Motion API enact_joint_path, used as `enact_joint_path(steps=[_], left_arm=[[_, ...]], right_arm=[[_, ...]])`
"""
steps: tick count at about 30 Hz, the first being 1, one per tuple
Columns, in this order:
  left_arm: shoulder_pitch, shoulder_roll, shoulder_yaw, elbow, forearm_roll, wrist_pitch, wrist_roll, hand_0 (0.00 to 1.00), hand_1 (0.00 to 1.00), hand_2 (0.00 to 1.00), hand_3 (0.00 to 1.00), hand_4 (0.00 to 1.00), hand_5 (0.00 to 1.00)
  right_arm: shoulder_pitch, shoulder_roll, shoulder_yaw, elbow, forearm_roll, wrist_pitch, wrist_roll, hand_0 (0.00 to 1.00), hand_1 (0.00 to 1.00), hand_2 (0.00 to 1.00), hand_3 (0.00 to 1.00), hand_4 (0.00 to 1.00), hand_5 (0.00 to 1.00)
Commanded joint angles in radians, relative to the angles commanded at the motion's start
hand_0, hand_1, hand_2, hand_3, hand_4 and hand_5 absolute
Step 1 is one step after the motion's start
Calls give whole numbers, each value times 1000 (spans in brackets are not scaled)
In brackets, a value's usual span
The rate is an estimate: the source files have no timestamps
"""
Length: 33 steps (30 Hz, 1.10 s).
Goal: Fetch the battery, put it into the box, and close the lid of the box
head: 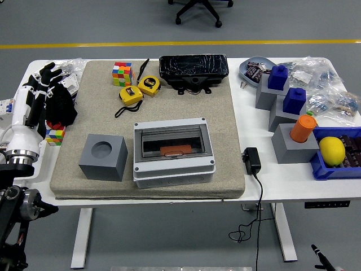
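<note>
The grey box (174, 160) sits on the beige mat near its front edge. Its see-through lid (171, 140) lies flat over the opening. Through the lid I see an orange battery (175, 150) lying inside. My left hand (38, 90), white with black fingers, hovers over the table's left edge, well to the left of the box. Its fingers are spread and point away from me, holding nothing. The right hand does not show; only a thin black tip (317, 254) shows at the bottom right below the table.
A grey block with a round hole (102, 156) stands left of the box. Two yellow tape measures (139, 88), a colour cube (122, 73) and a black wrapped pack (193, 69) lie at the mat's back. Black cloth (61, 107) lies by my left hand. Grey and blue blocks and a blue bin with a lemon (331, 150) crowd the right.
</note>
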Motion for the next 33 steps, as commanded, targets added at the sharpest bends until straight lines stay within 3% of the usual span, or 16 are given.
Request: enact_joint_path(steps=[5, 6, 33], left_arm=[[0, 0, 1, 0, -9, 16, -11, 759, 799, 774, 790, 998, 803], [0, 0, 1, 0, -9, 17, -12, 745, 762, 727, 719, 998, 797], [-1, 2, 1, -2, -19, 26, -20, 735, 751, 717, 731, 998, 763]], right_arm=[[0, -1, 2, 0, -6, 0, 0, 920, 786, 740, 784, 998, 998], [0, -1, 2, 0, -6, 0, 0, 922, 786, 740, 783, 998, 998], [3, 1, 1, 0, -6, 1, 0, 923, 787, 739, 783, 998, 998]])
